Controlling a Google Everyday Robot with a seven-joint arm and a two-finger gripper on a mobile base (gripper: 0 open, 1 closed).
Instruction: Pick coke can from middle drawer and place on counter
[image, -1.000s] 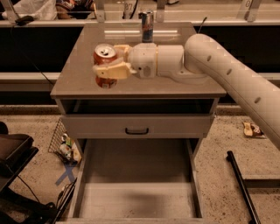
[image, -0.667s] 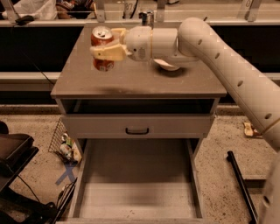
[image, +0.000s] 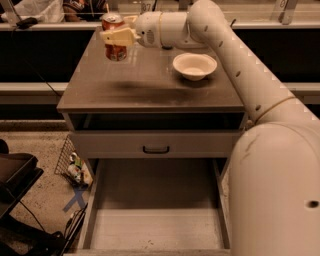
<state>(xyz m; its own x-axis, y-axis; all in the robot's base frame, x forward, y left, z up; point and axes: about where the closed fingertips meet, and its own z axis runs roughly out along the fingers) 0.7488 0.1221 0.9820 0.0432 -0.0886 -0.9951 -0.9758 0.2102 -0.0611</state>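
The gripper hung over the far left part of the worktop, its jaws clenched across the middle of the coke can from the right. The can stood upright, long axis vertical and silver top up. Judging by the dark shadow nearer the front, it seemed to be clear of the surface. The coming move therefore looked like a straight lowering until the base met the worktop. 1 white bowl sat to the right, well apart from the can and outside the downward path. Below, the middle drawer stood pulled out, with a closed drawer front above it.
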